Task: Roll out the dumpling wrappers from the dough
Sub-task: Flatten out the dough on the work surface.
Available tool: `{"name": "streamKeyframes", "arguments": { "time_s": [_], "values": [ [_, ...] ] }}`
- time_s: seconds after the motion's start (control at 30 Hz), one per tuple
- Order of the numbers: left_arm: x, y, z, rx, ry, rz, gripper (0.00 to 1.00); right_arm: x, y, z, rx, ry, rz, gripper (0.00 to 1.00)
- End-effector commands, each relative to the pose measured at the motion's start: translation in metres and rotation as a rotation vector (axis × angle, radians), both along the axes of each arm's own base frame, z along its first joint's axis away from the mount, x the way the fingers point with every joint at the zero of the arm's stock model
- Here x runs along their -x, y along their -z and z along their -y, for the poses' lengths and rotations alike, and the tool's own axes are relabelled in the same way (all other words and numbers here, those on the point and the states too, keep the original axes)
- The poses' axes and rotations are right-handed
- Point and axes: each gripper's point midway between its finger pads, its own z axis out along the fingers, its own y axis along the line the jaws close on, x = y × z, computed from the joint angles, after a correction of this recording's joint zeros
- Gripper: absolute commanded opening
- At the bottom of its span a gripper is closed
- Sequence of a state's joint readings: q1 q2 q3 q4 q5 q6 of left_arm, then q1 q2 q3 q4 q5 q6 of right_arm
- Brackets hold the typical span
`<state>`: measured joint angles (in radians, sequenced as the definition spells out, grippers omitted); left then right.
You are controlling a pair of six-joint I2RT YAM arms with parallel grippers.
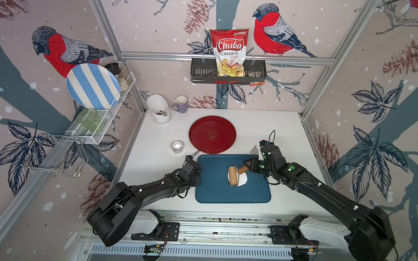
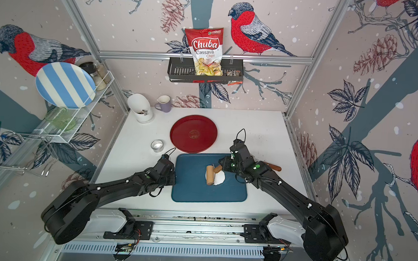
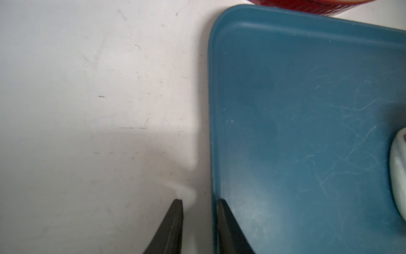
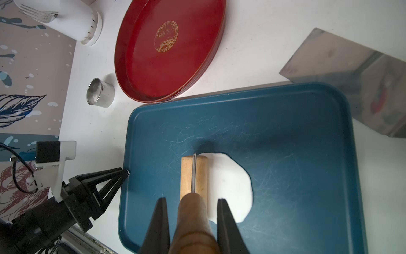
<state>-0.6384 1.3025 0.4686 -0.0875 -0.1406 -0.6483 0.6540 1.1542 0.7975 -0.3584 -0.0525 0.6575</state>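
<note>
White tabletop (image 1: 263, 128), bird-papered walls (image 1: 159, 24): centre-left, the left gripper (image 3: 198, 201), narrowly parted, straddles the left rim of the blue tray (image 1: 212, 191), seemingly without touching. Mid-tray, the flattened dough (image 1: 243, 179) lies under a wooden roller (image 1: 232, 176) whose handle the right gripper (image 4: 192, 199) clamps.

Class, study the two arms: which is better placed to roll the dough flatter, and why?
Right. The right gripper is shut on the handle of the rolling pin, whose roller lies on the dough on the blue tray. The left gripper holds nothing and is slightly open at the tray's edge.
</note>
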Motion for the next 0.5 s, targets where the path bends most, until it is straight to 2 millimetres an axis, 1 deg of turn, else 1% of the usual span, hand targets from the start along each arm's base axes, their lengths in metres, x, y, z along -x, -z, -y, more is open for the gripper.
{"name": "streamKeyframes", "arguments": {
  "time_s": [0.0,0.03,0.2,0.33,0.47],
  "values": [
    [0.014,0.006,-0.014,-0.034,-0.024,-0.057,0.40,-0.005,-0.013,-0.003,-0.051,0.005,0.024,0.00],
    [0.015,0.004,-0.015,-0.033,-0.030,-0.056,0.42,-0.006,-0.016,-0.002,-0.056,0.008,0.030,0.00],
    [0.019,-0.007,-0.014,-0.004,-0.021,-0.046,0.45,-0.011,-0.026,-0.006,-0.091,0.008,0.053,0.00],
    [0.022,-0.016,-0.009,0.032,0.007,-0.031,0.47,-0.014,-0.030,-0.005,-0.093,0.012,0.064,0.00],
    [0.028,-0.014,-0.001,0.050,0.040,-0.047,0.49,-0.017,-0.033,0.003,-0.084,0.028,0.078,0.00]
  ]
}}
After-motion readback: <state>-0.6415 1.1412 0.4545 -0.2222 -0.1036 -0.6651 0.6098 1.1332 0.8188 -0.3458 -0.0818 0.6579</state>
